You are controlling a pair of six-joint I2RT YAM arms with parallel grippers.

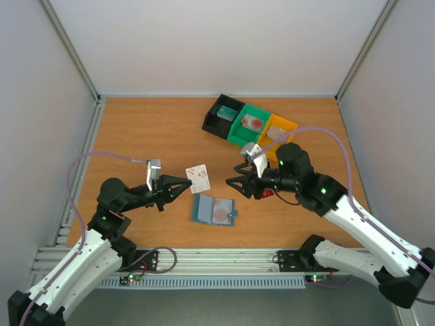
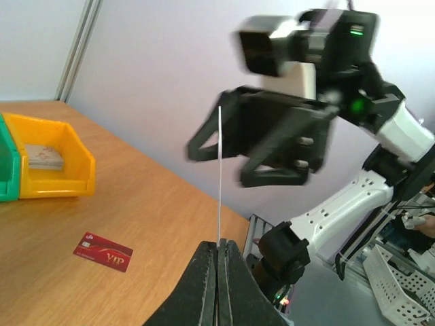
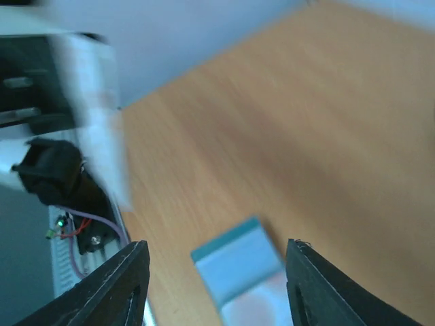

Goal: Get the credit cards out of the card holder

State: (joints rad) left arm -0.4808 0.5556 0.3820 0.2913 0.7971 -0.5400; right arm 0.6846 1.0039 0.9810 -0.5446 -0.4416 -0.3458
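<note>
- The card holder [image 1: 204,208] is soft, light blue and rectangular. It lies open and flat on the wooden table [image 1: 136,129] between the two arms, with its long axis running roughly left to right. A small tab sits on its right edge.
- We see a pinkish card [image 1: 221,212] in its right half.
- The left gripper [image 1: 187,183] is pinched tight on a thin white card [image 1: 198,178], which sticks straight out past the fingertips (a mere line in the left wrist view).
- The right gripper [image 1: 231,185] is spread wide and holds nothing.
- A dark red card [image 2: 103,251] printed "VIP" lies flat on the table beneath the right arm.
- The black bin [image 1: 223,117], green bin [image 1: 239,133] and yellow bin [image 1: 284,125] are hard plastic and stand in a row. The yellow one holds a pale stack [image 2: 44,156].
</note>
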